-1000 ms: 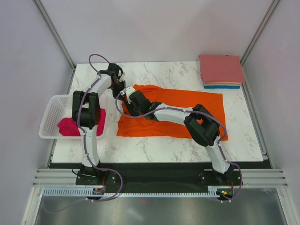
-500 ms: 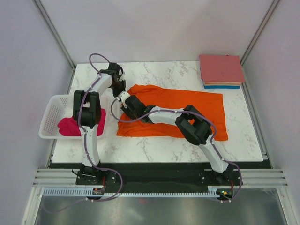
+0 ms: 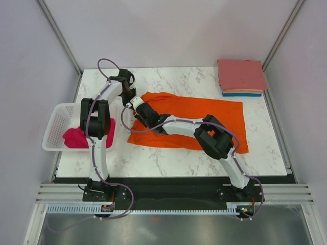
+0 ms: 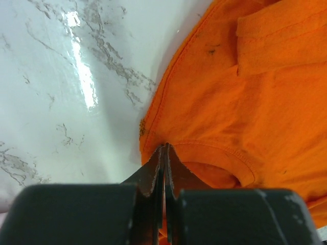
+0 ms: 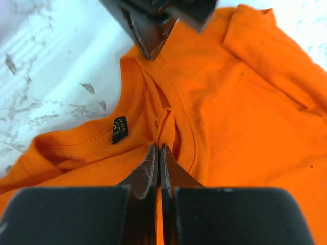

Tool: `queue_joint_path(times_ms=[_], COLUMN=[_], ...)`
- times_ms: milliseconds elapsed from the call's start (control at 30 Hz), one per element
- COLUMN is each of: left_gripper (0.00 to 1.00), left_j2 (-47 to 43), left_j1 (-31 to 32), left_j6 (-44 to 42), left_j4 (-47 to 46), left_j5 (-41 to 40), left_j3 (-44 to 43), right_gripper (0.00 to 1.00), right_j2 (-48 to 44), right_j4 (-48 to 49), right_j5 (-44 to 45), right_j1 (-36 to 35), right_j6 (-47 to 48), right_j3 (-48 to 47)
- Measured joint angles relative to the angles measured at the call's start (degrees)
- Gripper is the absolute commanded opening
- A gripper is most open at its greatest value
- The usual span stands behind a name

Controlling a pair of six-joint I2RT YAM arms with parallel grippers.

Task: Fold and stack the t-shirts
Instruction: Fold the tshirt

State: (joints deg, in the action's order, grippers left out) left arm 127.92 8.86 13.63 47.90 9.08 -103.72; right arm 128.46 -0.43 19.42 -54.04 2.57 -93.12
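Top external view: the orange t-shirt (image 3: 204, 118) was seen laid flat on the table (image 3: 168, 158), its collar pinched between the closed fingers of the left gripper (image 4: 164, 149) and right gripper (image 5: 158, 149). Folding was judged at its start; a joint lift and fold-over seemed called for.

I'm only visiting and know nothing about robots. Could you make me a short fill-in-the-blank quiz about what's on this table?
The left fingers and right fingers are both pinched shut on the collar of the bright ____ cloth t-shirt.
The crumpled magenta-pink cloth shirt lies inside the white plastic ____.
The lowest shirt in the folded cloth stack is ____.
Missing words: orange; basket; blue.
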Motion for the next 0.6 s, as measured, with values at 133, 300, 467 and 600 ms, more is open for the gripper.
queue_joint_path(times_ms=[133,300,467,600], left_gripper=[0.04,0.06,0.06,0.07], left_j2=[0.0,0.0,1.92,3.76], left_j1=[0.0,0.0,0.02,0.0], left_j6=[0.0,-0.02,-0.04,-0.07], left_j4=[-0.02,0.02,0.24,0.0], left_j5=[-0.72,-2.75,-4.31,-5.6], left_j3=[0.02,-0.04,-3.54,-6.4], right_gripper=[0.0,0.0,0.03,0.13], right_j2=[-1.84,-2.21,-2.21,-2.25], right_j4=[0.63,0.9,0.94,1.22], right_j5=[0.13,0.07,0.09,0.13], right_j1=[0.0,0.0,0.11,0.44], right_j6=[-0.55,-0.87,-1.29,-1.57], right_j3=[0.46,0.9,0.96,1.22])
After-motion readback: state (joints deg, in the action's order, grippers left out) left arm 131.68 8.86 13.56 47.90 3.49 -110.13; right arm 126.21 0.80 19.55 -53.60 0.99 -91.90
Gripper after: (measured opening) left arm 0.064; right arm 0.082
